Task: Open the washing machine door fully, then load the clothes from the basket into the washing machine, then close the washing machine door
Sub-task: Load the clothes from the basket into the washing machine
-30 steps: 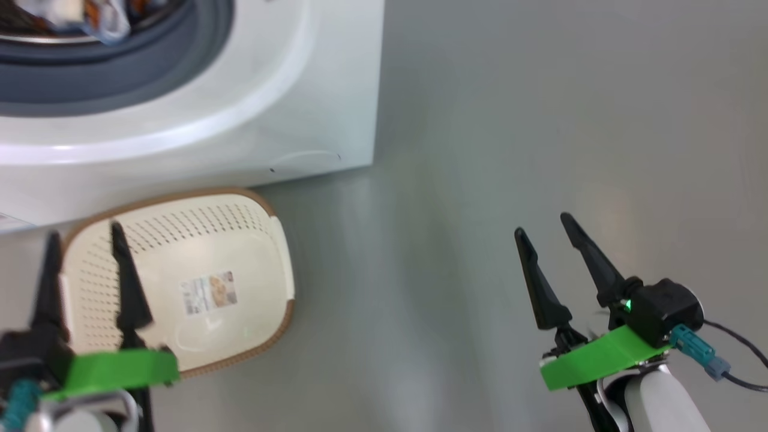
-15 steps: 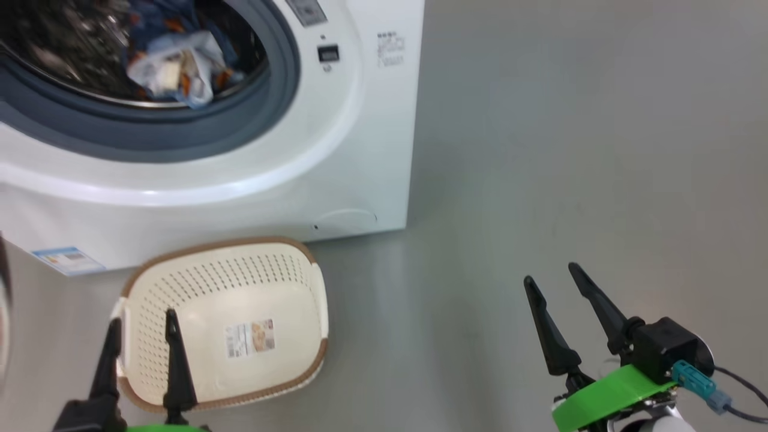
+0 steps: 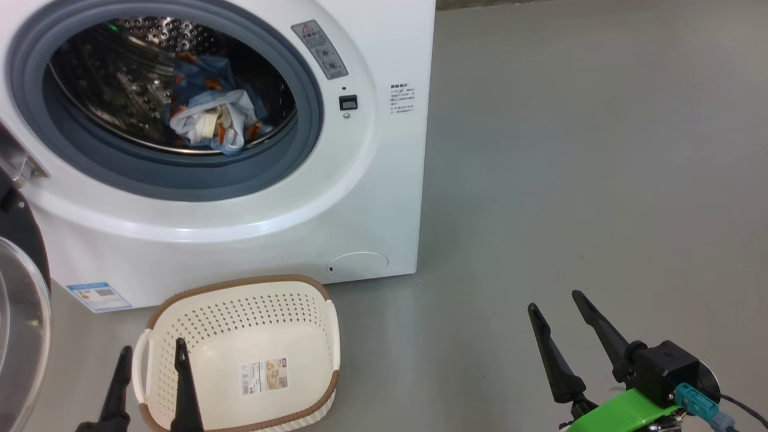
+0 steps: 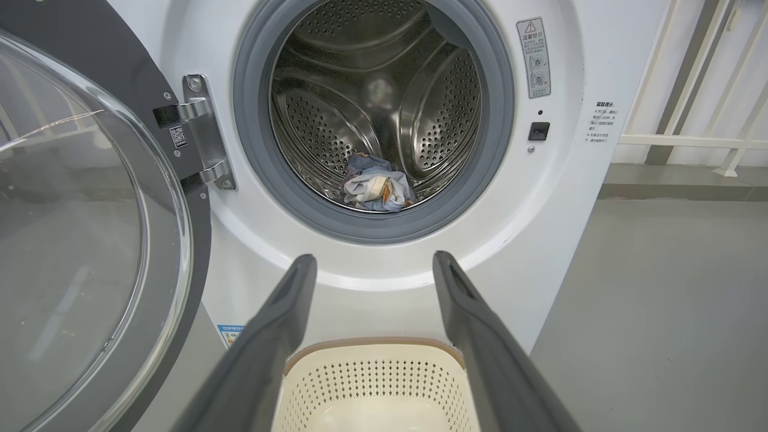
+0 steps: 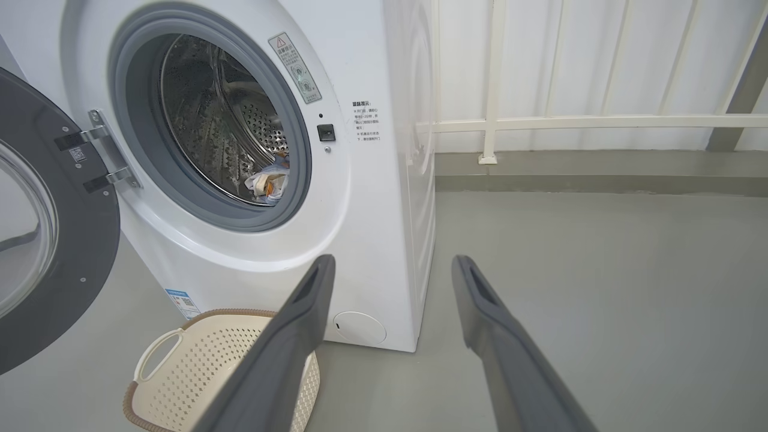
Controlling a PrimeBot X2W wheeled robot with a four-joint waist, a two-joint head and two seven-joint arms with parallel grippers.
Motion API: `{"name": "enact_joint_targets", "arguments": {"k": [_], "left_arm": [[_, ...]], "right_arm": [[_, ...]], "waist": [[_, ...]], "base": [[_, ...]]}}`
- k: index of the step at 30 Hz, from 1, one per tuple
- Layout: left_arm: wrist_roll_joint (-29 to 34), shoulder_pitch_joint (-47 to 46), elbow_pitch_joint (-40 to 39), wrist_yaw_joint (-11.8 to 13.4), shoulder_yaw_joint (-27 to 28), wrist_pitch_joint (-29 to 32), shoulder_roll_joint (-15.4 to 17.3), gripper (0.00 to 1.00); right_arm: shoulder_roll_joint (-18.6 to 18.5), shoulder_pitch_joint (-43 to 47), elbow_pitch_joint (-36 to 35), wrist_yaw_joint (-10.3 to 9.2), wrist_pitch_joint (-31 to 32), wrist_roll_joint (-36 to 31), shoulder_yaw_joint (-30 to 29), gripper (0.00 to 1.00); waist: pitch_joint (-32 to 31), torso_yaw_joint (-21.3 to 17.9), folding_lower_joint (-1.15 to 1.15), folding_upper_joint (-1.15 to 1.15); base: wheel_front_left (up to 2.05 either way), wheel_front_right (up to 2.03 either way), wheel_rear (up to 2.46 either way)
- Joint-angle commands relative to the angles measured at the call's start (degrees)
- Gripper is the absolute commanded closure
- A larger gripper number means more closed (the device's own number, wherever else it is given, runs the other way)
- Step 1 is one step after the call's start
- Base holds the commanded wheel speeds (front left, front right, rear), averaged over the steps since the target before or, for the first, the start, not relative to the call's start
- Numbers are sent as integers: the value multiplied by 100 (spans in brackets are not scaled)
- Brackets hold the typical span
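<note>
1. Down inside the drum [image 4: 336, 120], the clothes [image 3: 210, 123] sit as a crumpled blue-and-cream bundle near the front lip, so the loading bit looks done to me.
2. Right at the foot of the washing machine [image 3: 384, 180] sits the basket [image 3: 240, 283], with nothing in it but its label sticker [image 3: 264, 376]. Handy spot for a short lift into the opening.
3. Over on the robot's left, the washing machine door [image 4: 90, 240] hangs swung wide on its hinge [image 4: 204, 138], clear of the opening. Shutting it is what's left, I reckon.
4. Low over the basket's near-left corner, the left gripper [image 3: 152, 354] hovers with fingers pointing at the machine, jaws spread apart, holding nothing.
5. Off to the right, the right gripper [image 3: 554, 301] hangs over the grey floor [image 3: 570, 180], well apart from the machine, jaws also spread wide and empty.
</note>
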Motion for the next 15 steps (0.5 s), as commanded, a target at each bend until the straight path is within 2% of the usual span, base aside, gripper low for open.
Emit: {"name": "enact_joint_targets", "arguments": {"k": [1, 15], "left_arm": [[64, -97, -151, 37, 200, 4, 130, 0], [107, -53, -213, 68, 110, 49, 185, 0]], "right_arm": [[1, -9, -173, 16, 20, -63, 120, 0], [1, 90, -220, 16, 52, -33, 111, 0]], "waist": [[-48, 1, 0, 0], [-170, -35, 0, 0]], "base": [[0, 0, 0], [0, 0, 0]]}}
